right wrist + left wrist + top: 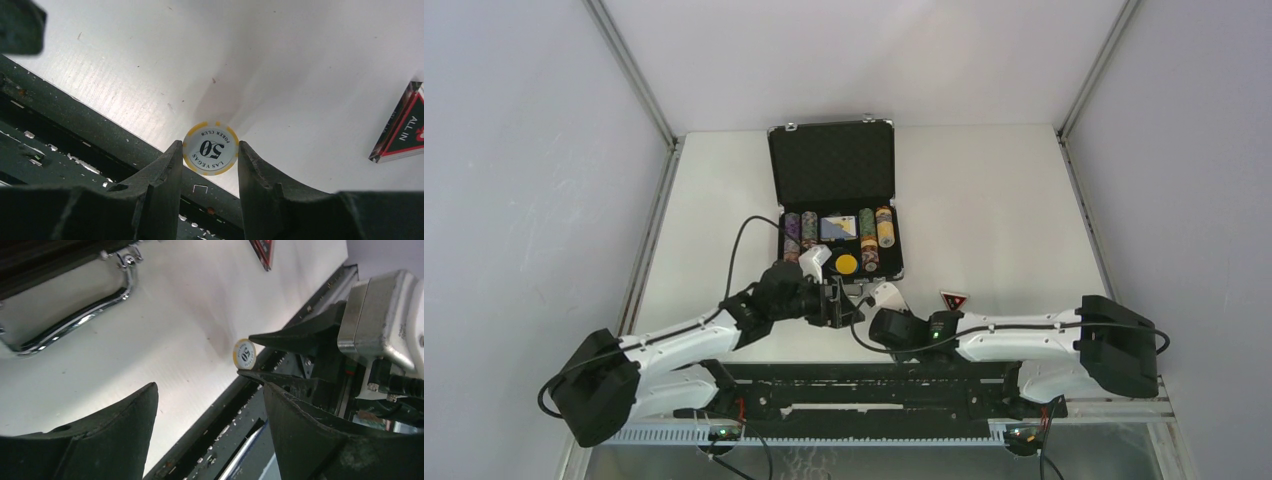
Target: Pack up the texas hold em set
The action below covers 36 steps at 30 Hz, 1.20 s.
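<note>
White table [1004, 200], briefcase [831, 165] of chip stacks [884, 227]

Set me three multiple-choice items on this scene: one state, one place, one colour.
1. The briefcase is: A shut; B open; C upside down.
2. The triangle token lies: A inside the briefcase; B on the table; C against the wall.
3. The chip between the right pincer's fingers has a rim of: A yellow; B blue; C green.
Answers: B, its lid stands upright; B, it lies flat beside the case; A, the right wrist view shows yellow edging.
</note>
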Each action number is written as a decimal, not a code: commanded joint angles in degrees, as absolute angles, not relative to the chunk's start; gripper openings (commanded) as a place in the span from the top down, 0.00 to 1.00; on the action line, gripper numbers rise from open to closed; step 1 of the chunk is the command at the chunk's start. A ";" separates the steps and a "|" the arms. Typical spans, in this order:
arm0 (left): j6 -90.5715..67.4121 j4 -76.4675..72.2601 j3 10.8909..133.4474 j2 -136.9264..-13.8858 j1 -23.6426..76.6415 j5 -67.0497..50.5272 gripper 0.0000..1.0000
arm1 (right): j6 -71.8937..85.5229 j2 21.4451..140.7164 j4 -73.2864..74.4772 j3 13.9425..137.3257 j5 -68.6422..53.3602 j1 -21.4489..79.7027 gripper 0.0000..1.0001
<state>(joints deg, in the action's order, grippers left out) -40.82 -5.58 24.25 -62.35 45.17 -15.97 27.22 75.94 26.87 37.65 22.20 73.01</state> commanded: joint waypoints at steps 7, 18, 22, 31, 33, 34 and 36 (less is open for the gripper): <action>-45.34 -16.40 26.02 -68.45 44.21 -29.98 0.20 | 23.42 73.64 27.50 41.96 24.23 71.65 0.60; -51.11 -21.64 27.36 -74.57 44.07 -35.48 0.25 | 21.71 71.53 27.31 43.25 25.18 71.54 0.59; -52.88 -25.65 26.95 -77.36 43.95 -36.01 0.28 | 21.11 71.13 26.82 43.38 24.87 71.63 0.60; -57.68 -33.19 26.07 -80.89 43.16 -35.71 0.33 | 20.48 70.56 26.71 43.51 23.90 71.97 0.58; -58.42 -34.33 26.23 -82.01 43.15 -35.96 0.32 | 20.41 70.34 26.73 43.51 23.84 72.06 0.58; -58.72 -34.91 26.34 -82.40 43.15 -36.25 0.32 | 20.39 70.19 26.78 43.51 23.89 72.07 0.58; -59.09 -35.62 26.54 -83.13 43.16 -36.39 0.32 | 20.39 69.91 26.82 43.51 23.86 72.11 0.58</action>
<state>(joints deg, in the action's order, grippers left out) -57.04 -30.72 24.25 -81.89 43.46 -34.87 21.47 72.16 27.86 41.04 23.42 71.88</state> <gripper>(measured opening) 0.679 0.475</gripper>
